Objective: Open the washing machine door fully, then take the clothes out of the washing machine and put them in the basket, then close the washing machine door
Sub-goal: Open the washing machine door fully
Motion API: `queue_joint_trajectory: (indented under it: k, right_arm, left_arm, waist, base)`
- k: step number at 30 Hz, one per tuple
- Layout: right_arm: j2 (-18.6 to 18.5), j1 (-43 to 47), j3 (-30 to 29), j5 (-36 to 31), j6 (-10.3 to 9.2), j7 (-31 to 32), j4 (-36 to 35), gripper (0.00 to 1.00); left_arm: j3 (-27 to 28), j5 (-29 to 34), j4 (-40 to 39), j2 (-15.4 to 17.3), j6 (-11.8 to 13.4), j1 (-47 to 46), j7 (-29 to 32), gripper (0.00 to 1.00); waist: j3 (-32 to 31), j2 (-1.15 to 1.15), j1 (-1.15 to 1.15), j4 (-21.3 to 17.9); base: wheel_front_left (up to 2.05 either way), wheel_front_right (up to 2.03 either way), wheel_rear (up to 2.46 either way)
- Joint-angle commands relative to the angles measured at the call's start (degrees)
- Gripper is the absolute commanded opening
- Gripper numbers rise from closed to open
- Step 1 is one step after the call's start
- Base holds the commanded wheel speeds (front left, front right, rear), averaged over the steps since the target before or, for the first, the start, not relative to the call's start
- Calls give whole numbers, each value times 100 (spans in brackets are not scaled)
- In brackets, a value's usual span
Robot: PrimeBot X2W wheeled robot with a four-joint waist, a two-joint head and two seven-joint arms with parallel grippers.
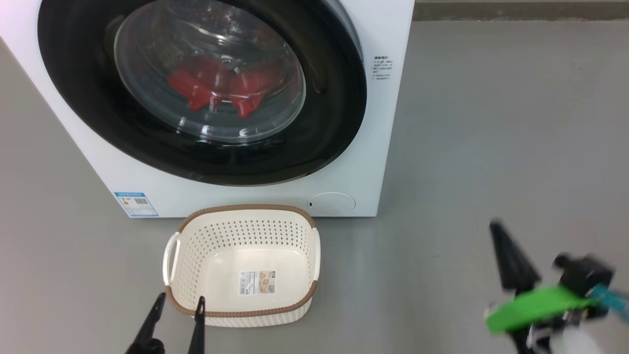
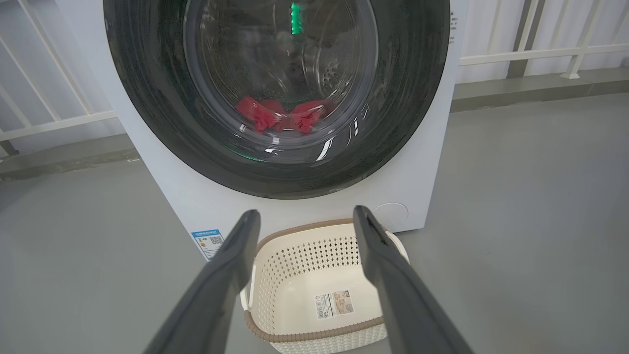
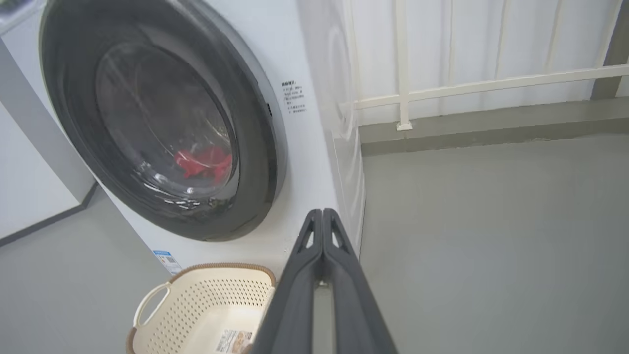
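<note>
Presently left gripper (image 2: pixel 305 212) spread wide, empty; right gripper (image 3: pixel 322 211) pinched closed, empty; shut door (image 1: pixel 334 98) glossy, slip risked when pulled.

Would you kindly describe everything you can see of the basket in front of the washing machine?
The basket is a small cream plastic tub, a rounded rectangle with perforated walls, a brown woven-look rim and white side handles. It stands upright on the grey floor, close before the washing machine; whether the two touch, I cannot tell. There are no clothes in it, just a sticker on its inner bottom.
</note>
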Motion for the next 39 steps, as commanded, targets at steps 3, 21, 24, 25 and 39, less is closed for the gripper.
queue_joint_trajectory:
  k: [3,21,24,25,39]
  right_arm:
    - [63,-715,-104,611,9,-74,-411,0]
    - [-504,-3659,-248,2329,9,-74,104,0]
    - [-626,-4055,-117,3033,9,-73,541,0]
    - [-698,-4192,-20,3296,9,-36,693,0]
    - [-1607,-5476,1154,5846,9,1971,1888,0]
  left_arm:
    - [93,11,-182,11,-35,-231,-61,100]
    - [-607,-67,-192,-84,-57,-939,-61,100]
    - [-720,-111,-185,-87,-52,-1052,-61,100]
    - [-762,-136,-179,-87,-45,-1083,-61,100]
    - [-1133,-402,-154,-89,76,-1420,-61,100]
  waist:
    - [95,0,0,90]
    - [829,0,0,930]
    - [942,0,0,1069]
    - [977,0,0,1120]
    - [1475,0,0,1572]
  base:
    - [0,0,0]
    - [0,0,0]
    - [0,0,0]
    - [0,0,0]
    - [0,0,0]
